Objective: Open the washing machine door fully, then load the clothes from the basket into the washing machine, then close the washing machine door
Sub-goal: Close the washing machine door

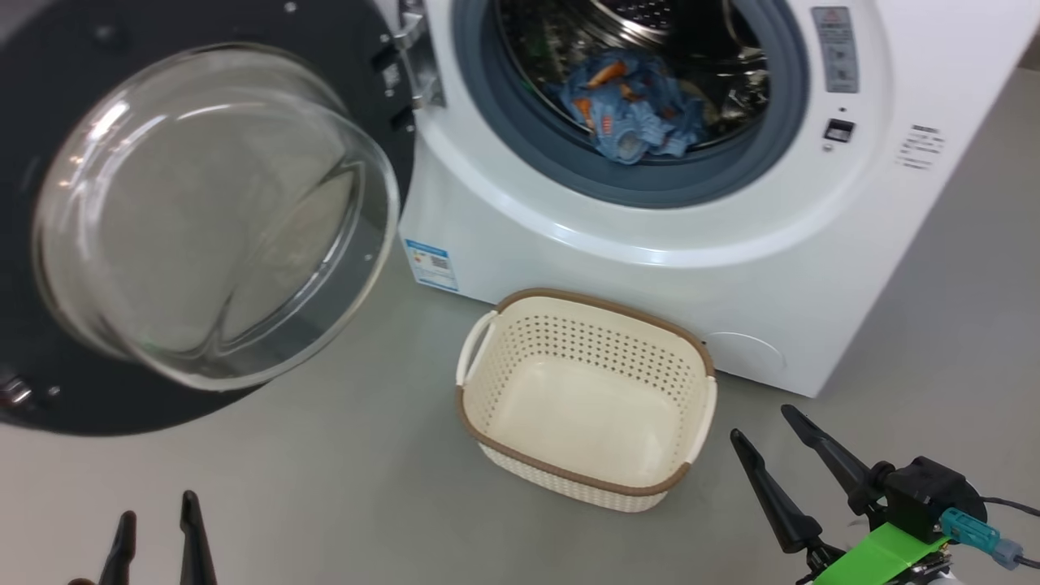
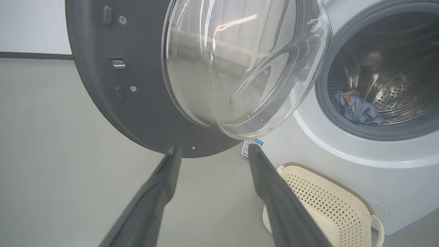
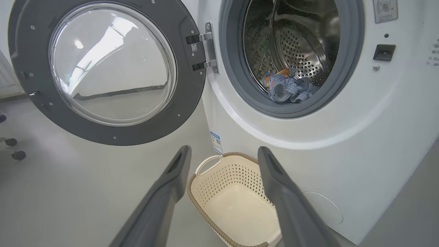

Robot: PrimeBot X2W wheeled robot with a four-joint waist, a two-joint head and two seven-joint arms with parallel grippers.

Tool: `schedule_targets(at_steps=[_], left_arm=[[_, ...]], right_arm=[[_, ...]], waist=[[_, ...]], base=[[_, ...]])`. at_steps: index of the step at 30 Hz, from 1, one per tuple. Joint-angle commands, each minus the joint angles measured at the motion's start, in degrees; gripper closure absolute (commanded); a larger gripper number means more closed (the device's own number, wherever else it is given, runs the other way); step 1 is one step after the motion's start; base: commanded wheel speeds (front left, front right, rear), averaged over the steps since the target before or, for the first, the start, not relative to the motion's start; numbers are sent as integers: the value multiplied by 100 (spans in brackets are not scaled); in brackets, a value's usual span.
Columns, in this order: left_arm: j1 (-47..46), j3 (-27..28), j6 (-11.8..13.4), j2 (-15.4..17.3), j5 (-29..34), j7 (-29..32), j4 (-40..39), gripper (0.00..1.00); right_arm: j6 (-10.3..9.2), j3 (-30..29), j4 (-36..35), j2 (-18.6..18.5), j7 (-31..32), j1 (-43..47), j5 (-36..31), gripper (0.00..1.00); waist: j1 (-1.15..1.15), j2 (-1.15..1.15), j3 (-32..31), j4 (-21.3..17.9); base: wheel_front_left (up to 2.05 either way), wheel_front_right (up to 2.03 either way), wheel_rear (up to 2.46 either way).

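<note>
grey floor (image 1: 325,487) spreads under the whole scene. at the lower left my left gripper (image 1: 158,512) hangs low, its two fingers spread wide with nothing between them. in its wrist view the tips sit just below the bottom rim of the washing machine door (image 1: 203,211), apart from it, which i judge a handy spot for pushing it shut. the door stands swung far out on its hinge (image 1: 414,65), so the mouth is free for loading. its left edge is cut off in the head view, and reflections in the glass bowl blur what lies behind.

next comes the washing machine (image 1: 569,244), with the clothes (image 1: 630,110) heaped at the front of the drum (image 1: 650,12), just inside the gasket (image 1: 487,122). whether a fold rests on the rubber i cannot tell, and that could snag at closing. the drum's top is out of frame.

the basket (image 1: 601,302) sits on the floor just before the machine, below the opening, likely for a short carry. it holds nothing, so loading looks done and closing remains. at the lower right my right gripper (image 1: 762,422) hovers beside the basket, fingers wide apart and empty, its arm cut off at the corner.
</note>
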Motion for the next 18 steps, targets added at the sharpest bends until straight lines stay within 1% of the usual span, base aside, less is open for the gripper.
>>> schedule_targets(at_steps=[1,6,18], left_arm=[[-40,150,44,67,-49,-37,-121,0],[33,113,131,66,-160,-37,-205,0],[170,9,276,66,-307,-37,-424,0]], right_arm=[[16,113,-108,-110,-27,-156,19,0],[16,258,-68,-123,-27,-301,37,0],[16,460,11,-182,-27,-505,115,0]], waist=[[0,0,14,243],[0,0,57,317],[0,0,86,340]], base=[[0,0,0],[0,0,0],[0,0,0]])
